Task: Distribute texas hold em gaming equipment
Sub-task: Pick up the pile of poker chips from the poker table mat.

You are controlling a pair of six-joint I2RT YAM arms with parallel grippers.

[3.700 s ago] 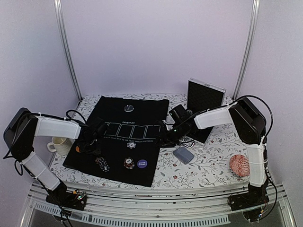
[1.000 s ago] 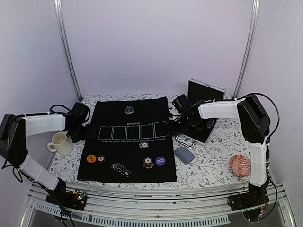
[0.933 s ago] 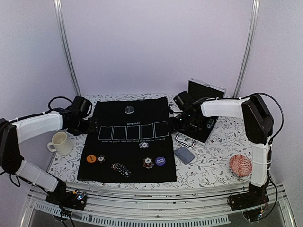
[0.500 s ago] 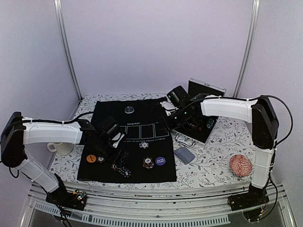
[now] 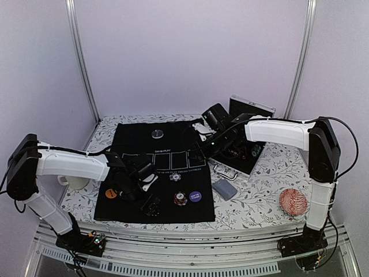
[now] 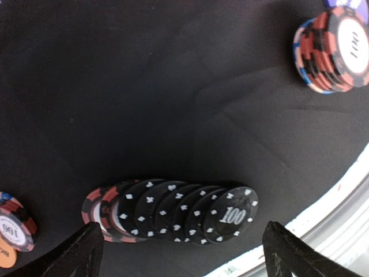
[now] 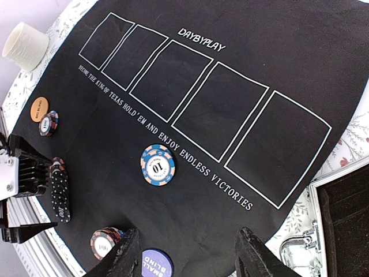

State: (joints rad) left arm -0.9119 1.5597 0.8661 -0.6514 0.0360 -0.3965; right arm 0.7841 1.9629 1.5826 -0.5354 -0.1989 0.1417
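Left pincer [image 6: 184,257], spread wide and empty, hovers over the toppled black chip row [image 6: 173,210] at the mat's [image 7: 288,46] 6 o'clock edge. Chip pickup seems in hand; next, straddle the row and close. Right pincer [image 7: 187,257], jaws apart and empty, hangs at 2 o'clock.

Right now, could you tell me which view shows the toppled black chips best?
Left wrist: the chips fill the foreground, close and sharp. Right wrist shows them small beside the left gripper; from the top, that gripper largely hides them.
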